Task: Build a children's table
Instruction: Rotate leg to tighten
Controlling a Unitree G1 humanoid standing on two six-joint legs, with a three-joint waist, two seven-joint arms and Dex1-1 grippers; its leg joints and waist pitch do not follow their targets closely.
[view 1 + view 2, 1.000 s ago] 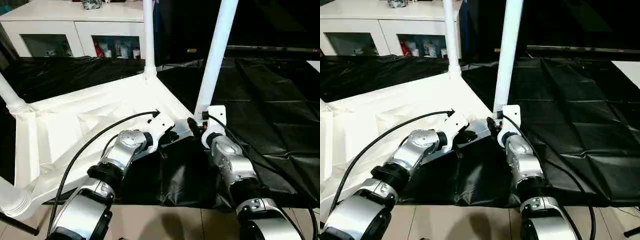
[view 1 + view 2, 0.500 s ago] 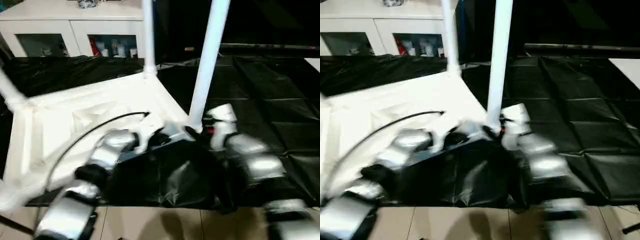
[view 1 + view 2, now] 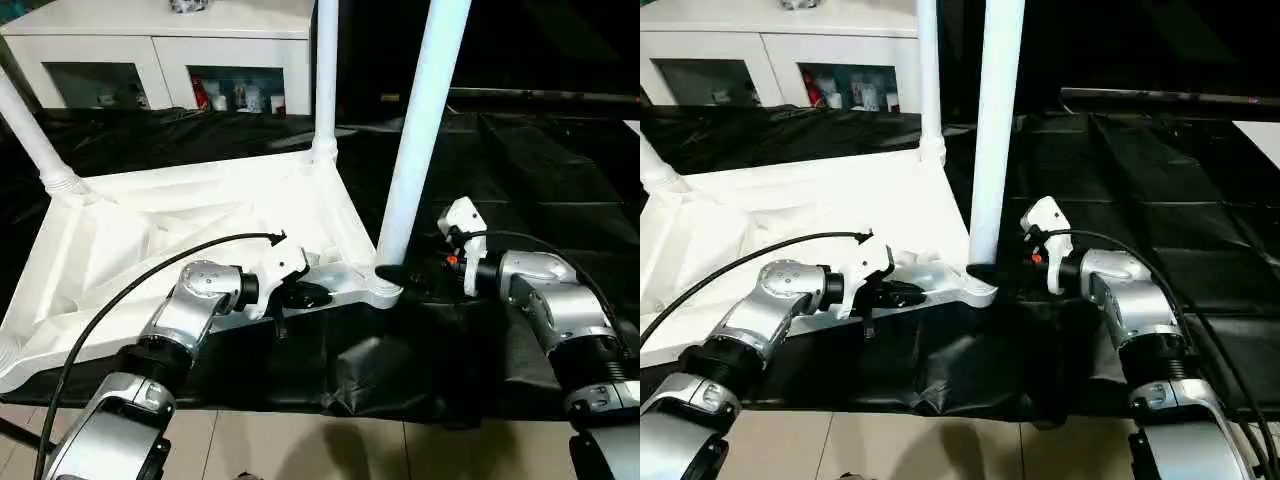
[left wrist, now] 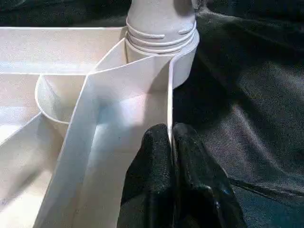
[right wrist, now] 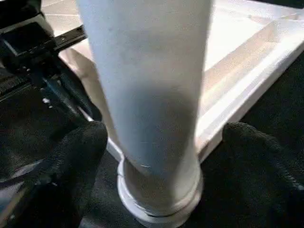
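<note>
The white tabletop [image 3: 150, 230] lies upside down on a black sheet, ribs up. Four white legs stand in its corner sockets: a near right leg [image 3: 420, 130], a far leg, a left leg and a near left leg. My left gripper [image 4: 171, 142] is shut on the thin rim wall of the tabletop, just short of the near right socket [image 4: 161, 38]. My right gripper [image 5: 161, 147] is open at the base of the near right leg [image 5: 152, 95], one black finger [image 5: 71, 156] on each side of it. It reaches in from the leg's right [image 3: 400, 275].
A white cabinet [image 3: 160, 60] with glass doors stands at the back left. The black sheet [image 3: 560, 170] covers the floor to the right and front, wrinkled near the right socket. Pale tiles [image 3: 350, 450] show at the near edge. A dark bar [image 3: 540, 97] runs along the back right.
My right arm has swung from in front of the near right leg to its right side, and its fingers have spread. The view has shifted. My left gripper stays on the rim.
</note>
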